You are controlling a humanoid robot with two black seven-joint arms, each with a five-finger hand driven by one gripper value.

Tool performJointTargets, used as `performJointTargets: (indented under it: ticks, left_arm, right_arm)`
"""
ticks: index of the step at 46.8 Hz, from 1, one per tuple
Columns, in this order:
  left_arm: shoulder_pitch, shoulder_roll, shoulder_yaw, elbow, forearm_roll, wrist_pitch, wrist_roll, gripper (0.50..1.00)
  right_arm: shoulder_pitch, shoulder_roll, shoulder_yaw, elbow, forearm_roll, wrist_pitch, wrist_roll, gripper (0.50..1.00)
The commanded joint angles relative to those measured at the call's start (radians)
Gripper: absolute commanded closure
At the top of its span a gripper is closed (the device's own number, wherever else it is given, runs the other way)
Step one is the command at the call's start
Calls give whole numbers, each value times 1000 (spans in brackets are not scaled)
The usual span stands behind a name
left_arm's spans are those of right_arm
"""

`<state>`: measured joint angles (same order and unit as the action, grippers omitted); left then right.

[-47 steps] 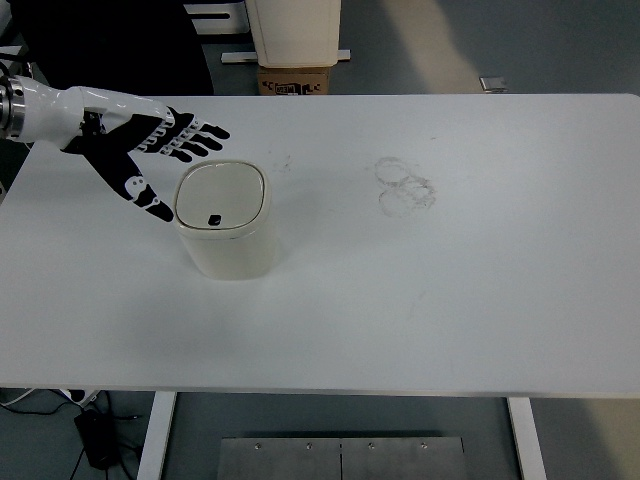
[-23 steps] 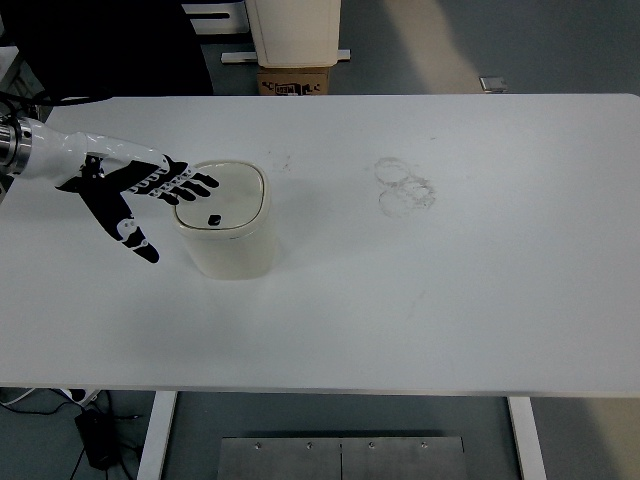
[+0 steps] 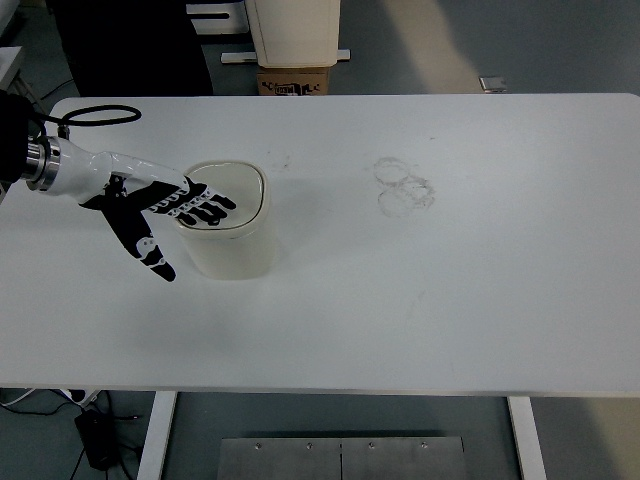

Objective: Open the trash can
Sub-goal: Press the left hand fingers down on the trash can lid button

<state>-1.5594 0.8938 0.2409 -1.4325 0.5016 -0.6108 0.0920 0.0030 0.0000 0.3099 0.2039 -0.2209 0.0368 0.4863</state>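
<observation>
A small cream trash can (image 3: 232, 240) with a rounded square lid stands on the white table (image 3: 420, 280), left of centre. Its lid lies flat and closed. My left hand (image 3: 175, 215), white with black fingers, reaches in from the left with its fingers spread. The fingertips (image 3: 218, 208) lie over the lid's left part and cover the dark button there; whether they press on it I cannot tell. The thumb hangs down beside the can's left wall. The right arm is out of view.
Faint ring marks (image 3: 405, 185) stain the table to the right of the can. A black cable (image 3: 95, 115) loops near the left arm. Beyond the far table edge stand a cardboard box (image 3: 293, 79) and a cream bin (image 3: 293, 30).
My left hand has moved right and toward the near edge, from behind and left of the can to over its lid, now covering the dark button. The can has stayed put.
</observation>
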Motion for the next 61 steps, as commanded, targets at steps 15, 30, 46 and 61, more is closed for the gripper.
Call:
performJointTargets:
  ticks: [15,30,46,61]
  left_arm:
    - [-8,-4,-2,0,-2,0,-2,500]
    - [-33,-15,-6,14,-2,0,-2,500]
    - [-16,-19,-5,15,-3,0,-2,500]
    - [21,-35,-5,17,-3,0,-2,500]
  right_arm:
    - [0,0,0,0,0,0,0,509]
    - [0,0,0,-1,0,0,0,509]
    - [0,0,0,0,0,0,0,509]
    - [0,0,0,0,0,0,0,509]
